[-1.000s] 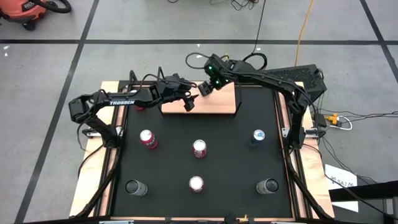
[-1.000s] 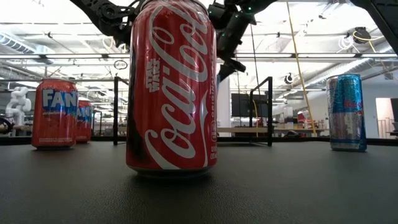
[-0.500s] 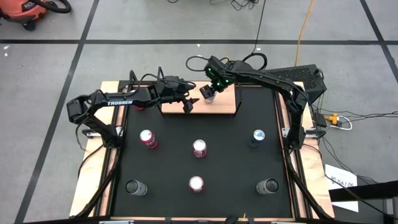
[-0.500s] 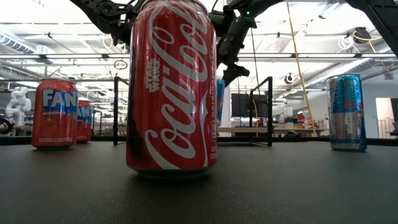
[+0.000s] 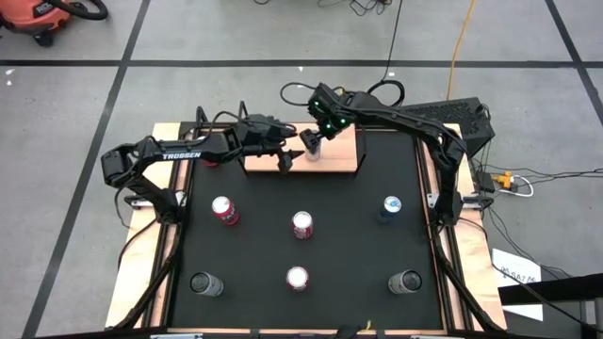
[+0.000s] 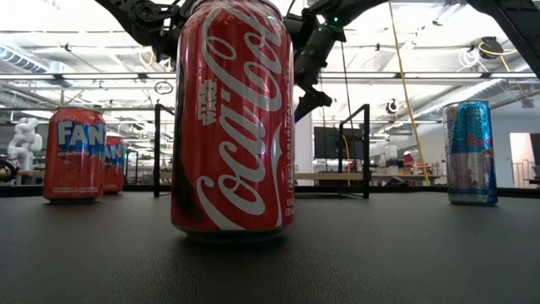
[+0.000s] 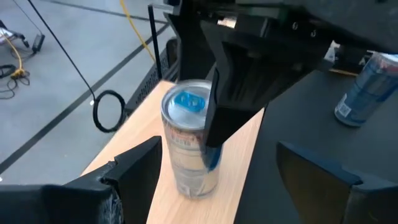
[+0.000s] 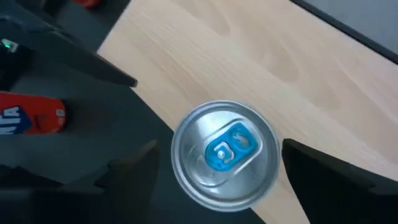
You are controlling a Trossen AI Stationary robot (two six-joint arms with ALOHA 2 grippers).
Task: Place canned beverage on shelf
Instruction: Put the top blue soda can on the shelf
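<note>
A silver can with a blue tab [image 8: 225, 152] stands upright on the light-wood shelf [image 5: 334, 156] at the back of the table [image 5: 358, 245], near the board's middle. The right gripper [image 5: 317, 137] hovers right above it with its fingers spread wide and clear of the can's sides, so nothing is held. The left gripper [image 5: 285, 153] waits just beside the can at the shelf's front, its fingers also apart and empty, while several other cans [image 5: 301, 224] stand well apart on the black tabletop.
</note>
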